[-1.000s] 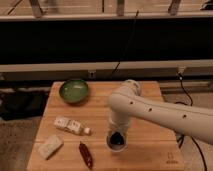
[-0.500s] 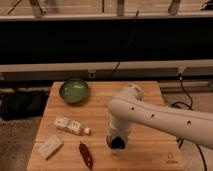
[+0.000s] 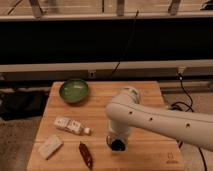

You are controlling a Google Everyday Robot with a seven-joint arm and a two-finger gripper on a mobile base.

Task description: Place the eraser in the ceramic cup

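Observation:
My gripper (image 3: 115, 141) hangs from the white arm and points down at the front middle of the wooden table (image 3: 150, 90). A small dark round shape with a pale rim (image 3: 119, 146) shows right under it. It looks like the ceramic cup, mostly hidden by the gripper. The eraser (image 3: 50, 146), a pale white block, lies at the table's front left corner, well left of the gripper. Nothing shows in the gripper.
A wide green bowl (image 3: 74, 90) stands at the back left. A small white bottle (image 3: 70, 125) lies on its side left of centre. A red chilli pepper (image 3: 86, 154) lies at the front, between eraser and gripper. Cables run off the right edge.
The arm has shifted slightly sideways at the same height and its wrist still sits over the dark round shape. The eraser, bottle, pepper and bowl have not moved.

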